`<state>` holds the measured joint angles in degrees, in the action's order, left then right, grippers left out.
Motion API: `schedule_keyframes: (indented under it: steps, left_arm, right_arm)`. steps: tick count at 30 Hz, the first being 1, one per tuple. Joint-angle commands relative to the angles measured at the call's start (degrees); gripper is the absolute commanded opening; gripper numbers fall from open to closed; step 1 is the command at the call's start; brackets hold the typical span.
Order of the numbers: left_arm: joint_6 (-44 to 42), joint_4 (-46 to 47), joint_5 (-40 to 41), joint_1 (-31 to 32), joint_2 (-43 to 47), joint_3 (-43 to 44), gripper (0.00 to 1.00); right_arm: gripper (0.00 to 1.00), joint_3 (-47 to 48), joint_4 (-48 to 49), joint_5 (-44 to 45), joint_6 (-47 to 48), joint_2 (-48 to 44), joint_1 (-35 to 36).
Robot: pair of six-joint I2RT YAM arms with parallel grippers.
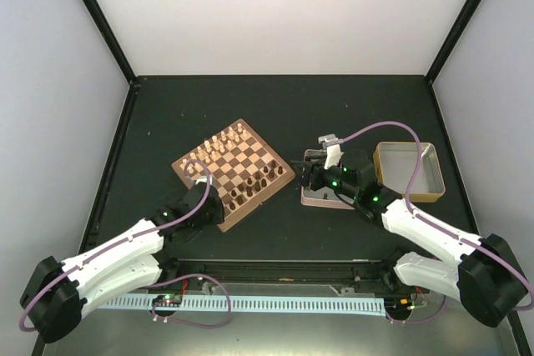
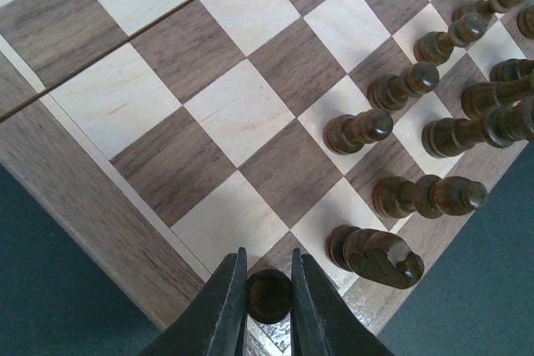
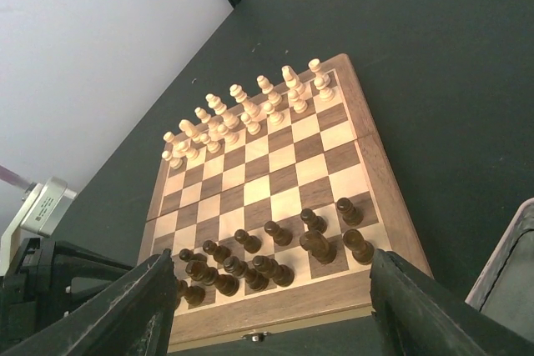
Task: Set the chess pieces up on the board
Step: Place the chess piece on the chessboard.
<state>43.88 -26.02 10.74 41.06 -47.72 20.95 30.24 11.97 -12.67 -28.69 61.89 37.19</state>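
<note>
I have the left gripper [image 2: 269, 277] jaws clenched on a dark chess piece [image 2: 269, 296], held between them above the board's [image 2: 75, 198] corner; the right gripper [image 3: 271, 289] jaws are released.

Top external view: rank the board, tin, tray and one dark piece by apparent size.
1. Board.
2. Tin.
3. Tray. It looks slightly smaller than the tin, but the right arm covers part of it, so this order is unsure.
4. Dark piece.
</note>
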Motion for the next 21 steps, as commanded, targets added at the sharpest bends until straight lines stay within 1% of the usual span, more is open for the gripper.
schedule_keyframes:
  steps: [1, 6, 13, 21]
  left_arm:
    - [1.49, 1.32, 0.11, 1.18, 0.2, -0.62, 0.05]
    - [1.88, 2.07, -0.23, 1.57, -0.46, -1.35, 0.07]
    - [1.91, 2.15, -0.29, 1.66, -0.64, -1.36, 0.2]
    - [1.74, 1.29, -0.32, 1.66, -0.53, -0.85, 0.22]
  right_arm:
    - [0.65, -0.61, 1.56, 0.67, -0.33, -0.01, -0.07]
    - [0.65, -0.79, 1.6, 0.81, -0.32, -0.19, -0.08]
    - [0.65, -0.97, 1.76, 0.71, -0.43, 0.13, -0.04]
    - [0.65, -1.15, 2.01, 0.62, -0.36, 0.07, -0.06]
